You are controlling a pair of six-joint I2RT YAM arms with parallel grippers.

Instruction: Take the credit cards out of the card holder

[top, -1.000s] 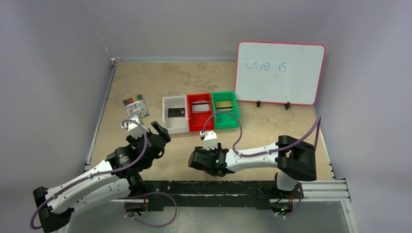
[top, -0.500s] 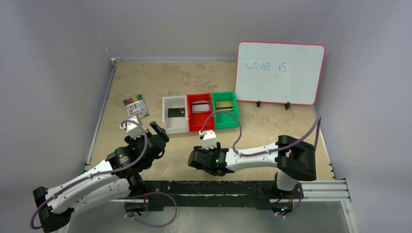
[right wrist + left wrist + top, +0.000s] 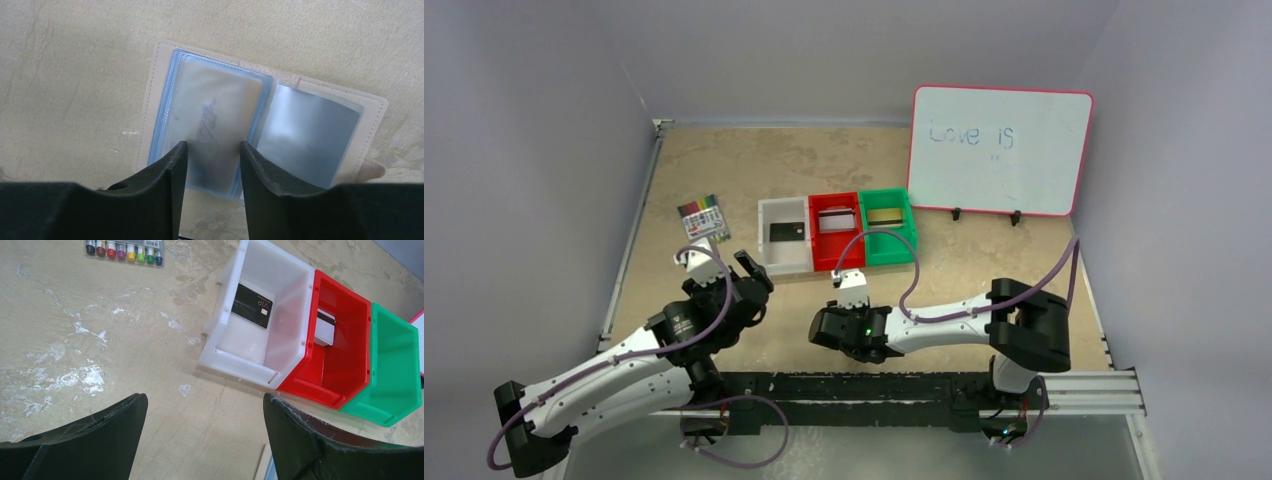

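Right wrist shows the right gripper (image 3: pixel 212 146), jaws narrowly apart, over the card holder (image 3: pixel 310 125).

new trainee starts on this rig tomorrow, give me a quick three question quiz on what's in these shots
1. True or false: the left gripper holds a card.
2. How many bins have a card inside? a) one b) two c) three
3. What lies below the right gripper, and is it open or closed?

Key
1. False. Its jaws stand open with nothing between them.
2. c. The black card is in the white bin, the silver card in the red bin, and the gold card in the green bin.
3. The card holder, lying open.
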